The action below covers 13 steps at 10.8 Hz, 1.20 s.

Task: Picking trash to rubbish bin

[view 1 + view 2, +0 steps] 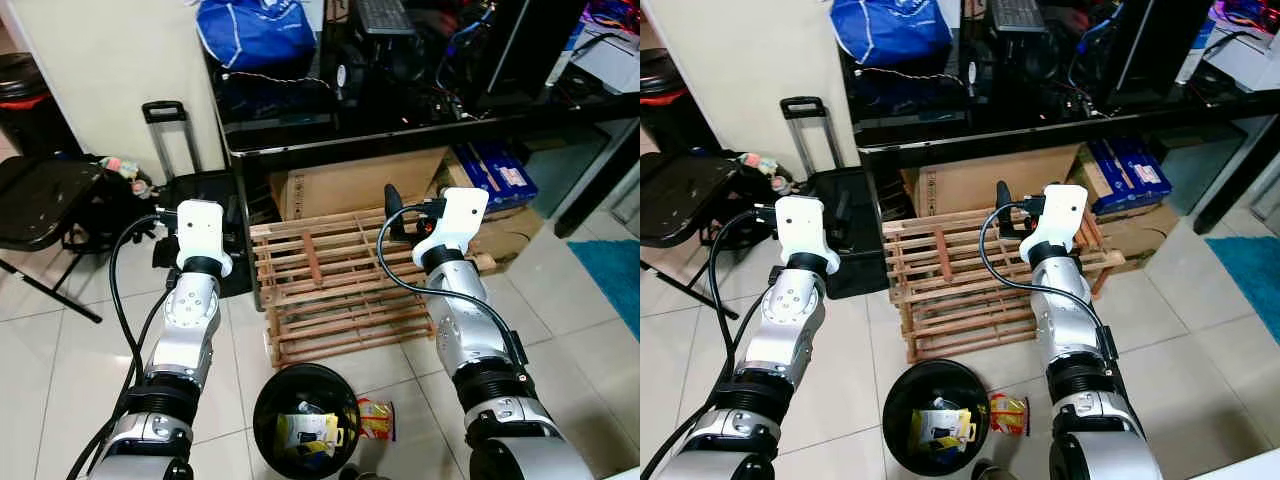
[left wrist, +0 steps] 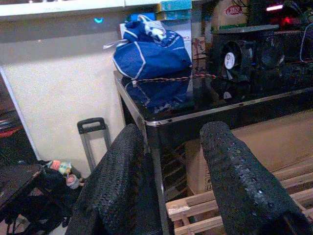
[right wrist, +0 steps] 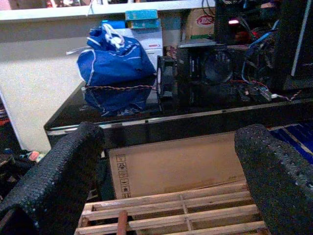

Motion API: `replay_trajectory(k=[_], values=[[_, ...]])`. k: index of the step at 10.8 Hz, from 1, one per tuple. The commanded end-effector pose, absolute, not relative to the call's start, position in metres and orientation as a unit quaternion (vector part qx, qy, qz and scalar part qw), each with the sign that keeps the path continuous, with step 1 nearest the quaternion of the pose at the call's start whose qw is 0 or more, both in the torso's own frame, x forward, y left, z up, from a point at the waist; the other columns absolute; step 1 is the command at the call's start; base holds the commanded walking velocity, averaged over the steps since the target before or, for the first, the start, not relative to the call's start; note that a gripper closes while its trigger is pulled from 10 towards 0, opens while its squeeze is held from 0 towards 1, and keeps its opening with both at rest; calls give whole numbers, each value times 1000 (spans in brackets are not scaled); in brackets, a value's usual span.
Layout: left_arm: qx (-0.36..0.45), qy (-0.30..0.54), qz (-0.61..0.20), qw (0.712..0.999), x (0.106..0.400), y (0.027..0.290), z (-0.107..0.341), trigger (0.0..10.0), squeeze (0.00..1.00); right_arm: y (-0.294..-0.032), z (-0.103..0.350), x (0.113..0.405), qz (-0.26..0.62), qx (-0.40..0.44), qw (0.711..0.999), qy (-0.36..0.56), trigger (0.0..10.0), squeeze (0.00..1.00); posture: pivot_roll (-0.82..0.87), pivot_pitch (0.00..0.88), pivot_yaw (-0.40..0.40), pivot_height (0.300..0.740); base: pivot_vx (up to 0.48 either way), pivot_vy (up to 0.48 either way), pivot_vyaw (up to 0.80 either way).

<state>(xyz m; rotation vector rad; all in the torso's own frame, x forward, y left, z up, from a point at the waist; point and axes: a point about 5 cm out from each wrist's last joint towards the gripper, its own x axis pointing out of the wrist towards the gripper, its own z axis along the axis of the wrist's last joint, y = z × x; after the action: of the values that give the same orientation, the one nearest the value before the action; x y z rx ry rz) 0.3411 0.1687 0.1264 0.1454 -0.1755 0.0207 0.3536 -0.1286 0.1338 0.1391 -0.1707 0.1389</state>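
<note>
A black round rubbish bin [image 1: 272, 400] stands on the tiled floor close in front of me, between my two arms. Yellow and white trash [image 1: 305, 433] lies inside it. A red and yellow snack wrapper [image 1: 376, 418] lies flat on the floor, touching the bin's right side. Both arms are raised at about table-edge height, well above the bin and wrapper. My left gripper [image 2: 171, 139] is open and empty, facing the black table. My right gripper [image 3: 171, 137] is open wide and empty, held over the wooden slat rack [image 1: 340, 290]; one of its fingers [image 1: 393, 204] shows in the left eye view.
The slat rack leans against a cardboard box [image 1: 350, 180] under a black glass table [image 1: 300, 135]. On the table sit a blue bag [image 1: 255, 30] and computer parts. A black suitcase [image 1: 205, 190] and a black chair [image 1: 40, 195] stand to the left. A teal rug [image 1: 610, 270] lies to the right.
</note>
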Motion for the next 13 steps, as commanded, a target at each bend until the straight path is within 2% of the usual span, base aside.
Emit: replay_trajectory(k=[1, 4, 5, 7, 13], values=[[78, -98, 5, 992, 344, 165, 133, 10000, 0, -128, 139, 355, 70, 72, 991, -91, 10000, 0, 65, 0, -23, 740, 0, 0, -800], [80, -98, 7, 992, 344, 166, 133, 10000, 0, -128, 139, 356, 72, 71, 991, -90, 10000, 0, 66, 0, -25, 740, 0, 0, -800], [108, -90, 13, 990, 345, 168, 131, 10000, 0, -127, 139, 356, 73, 71, 991, -91, 10000, 0, 66, 0, -25, 740, 0, -480, -800], [87, -99, 16, 991, 345, 169, 132, 10000, 0, -126, 139, 356, 73, 71, 991, -91, 10000, 0, 64, 0, -23, 740, 0, -480, -800], [81, -101, 9, 992, 345, 165, 132, 10000, 0, -126, 139, 357, 75, 70, 991, -90, 10000, 0, 66, 0, -26, 740, 0, 0, -800]])
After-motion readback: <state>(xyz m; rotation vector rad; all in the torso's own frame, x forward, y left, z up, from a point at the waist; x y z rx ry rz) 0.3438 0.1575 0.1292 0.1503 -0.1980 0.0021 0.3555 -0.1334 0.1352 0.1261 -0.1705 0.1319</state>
